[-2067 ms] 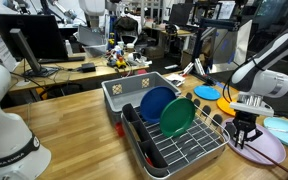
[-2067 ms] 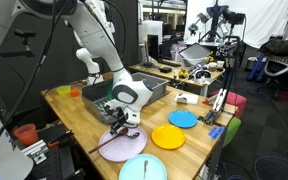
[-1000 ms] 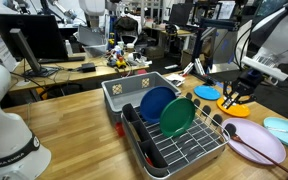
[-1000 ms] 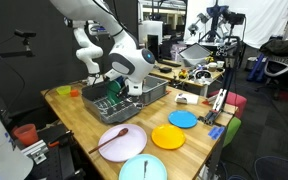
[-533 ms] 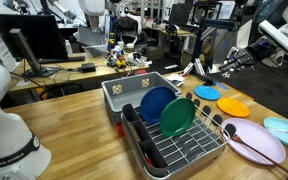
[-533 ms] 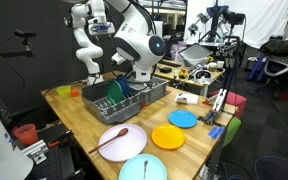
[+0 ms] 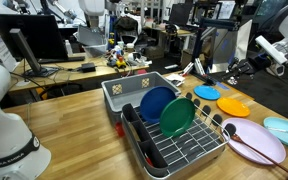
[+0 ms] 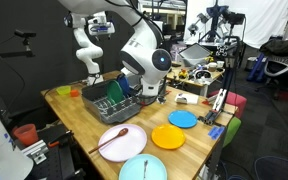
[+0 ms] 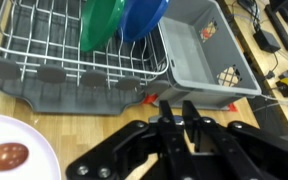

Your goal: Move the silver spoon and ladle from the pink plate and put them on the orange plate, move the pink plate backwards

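Because the ladle [image 8: 115,138] was wooden, it would likely be light and stiff, apt to skate on a smooth plate. The best hold looked to be across the slim handle near its middle, not on the round bowl. It lay on the pink plate [image 7: 264,148], just beside the rack [image 7: 184,148], with its bowl end nearer the rack. The plate itself seemed wide, flat and rigid, so a pinch at the rim or a push on its edge would suit it.

A metal spoon could be made out on the light-blue plate. The orange plate [image 7: 233,105] sat near the rack too, off its corner, and looked bare.

The arm [image 7: 274,48] was raised, with the gripper [image 9: 176,118] hanging well above the table, off the rack's side and apart from both plates. The wrist view looked down across the rack from there. Its fingers [image 9: 167,115] were drawn nearly together. Whether a thin handle was pinched between them could not be told.
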### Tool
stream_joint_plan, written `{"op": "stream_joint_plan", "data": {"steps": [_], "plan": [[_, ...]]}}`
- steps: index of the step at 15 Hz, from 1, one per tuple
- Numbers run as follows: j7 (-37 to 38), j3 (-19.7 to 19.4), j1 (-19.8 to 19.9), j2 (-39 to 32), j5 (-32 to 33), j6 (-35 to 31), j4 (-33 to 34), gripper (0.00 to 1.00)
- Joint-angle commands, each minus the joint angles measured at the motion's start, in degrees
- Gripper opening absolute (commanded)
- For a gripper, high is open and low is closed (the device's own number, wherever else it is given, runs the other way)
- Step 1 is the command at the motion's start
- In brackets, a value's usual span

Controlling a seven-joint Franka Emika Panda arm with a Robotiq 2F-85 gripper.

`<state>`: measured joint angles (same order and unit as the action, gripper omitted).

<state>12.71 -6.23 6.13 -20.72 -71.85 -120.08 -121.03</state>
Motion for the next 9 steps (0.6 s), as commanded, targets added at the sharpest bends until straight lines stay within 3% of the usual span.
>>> {"op": "stream_joint_plan", "data": {"steps": [1,9], "plan": [[0.98,-0.78,-1.62,-2.53,1.86,-7.70,1.42,0.04],[4.43,-0.30,-2.01,-8.92,4.60,-11.35,3.27,0.04]]}}
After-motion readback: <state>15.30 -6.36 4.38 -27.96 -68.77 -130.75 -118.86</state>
